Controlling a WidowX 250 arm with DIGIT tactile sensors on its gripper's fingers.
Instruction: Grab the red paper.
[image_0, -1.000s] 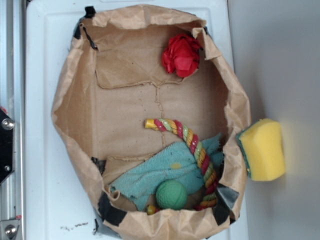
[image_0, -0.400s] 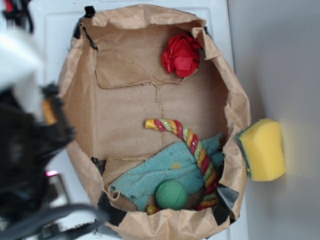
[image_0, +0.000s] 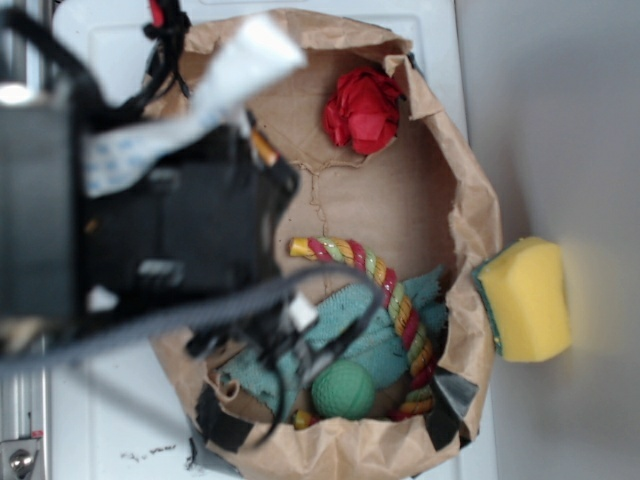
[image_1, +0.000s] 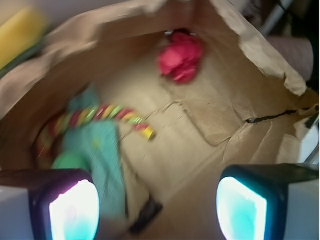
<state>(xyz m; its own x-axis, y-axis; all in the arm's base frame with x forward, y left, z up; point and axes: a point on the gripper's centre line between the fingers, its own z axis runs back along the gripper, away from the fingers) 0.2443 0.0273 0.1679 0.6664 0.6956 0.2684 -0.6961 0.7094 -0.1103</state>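
The red paper (image_0: 363, 110), a creased bright red wad, lies inside the big brown paper bag (image_0: 470, 200) near its top right corner. In the wrist view the red paper (image_1: 181, 56) sits far ahead, upper middle, against the bag's back wall. My gripper (image_1: 157, 207) is open, its two glowing fingertips (image_1: 74, 210) wide apart with bag floor, a piece of black tape and part of the teal cloth between them. From outside, the arm (image_0: 150, 220) is a blurred dark mass over the bag's left half, well left of the red paper; its fingers are hidden there.
Inside the bag lie a striped rope (image_0: 385, 285), a teal cloth (image_0: 340, 345) and a green ball (image_0: 343, 389), all at the lower end. A yellow sponge (image_0: 525, 297) sits outside the bag on the right. The bag's walls rise around the floor.
The arm has swept in from the left edge and now hangs over the bag's left half. The red paper and the other things have not moved.
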